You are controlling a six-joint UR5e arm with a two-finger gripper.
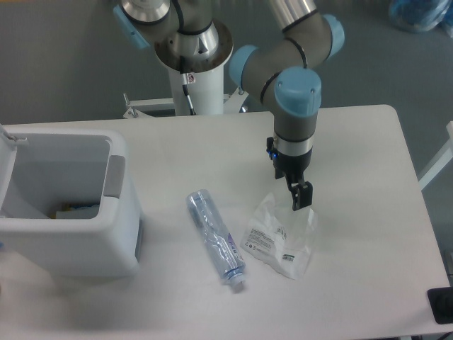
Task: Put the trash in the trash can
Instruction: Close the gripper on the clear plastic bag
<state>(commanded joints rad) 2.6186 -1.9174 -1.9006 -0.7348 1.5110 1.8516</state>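
Note:
The trash is two items lying on the white table. A clear slim plastic bottle (216,237) lies at mid-front, its cap pointing toward the front edge. A clear plastic bag (281,237) with a white printed label lies just right of it. My gripper (301,197) hangs over the bag's back edge, turned edge-on to the camera, its fingers pointing down with nothing held. The white trash can (113,177) with a grey tab on its rim stands open at the left, well apart from the gripper.
Something small lies at the bottom of the bin (71,209). The arm's white pedestal (195,85) stands behind the table's back edge. A black object (440,306) sits at the front right corner.

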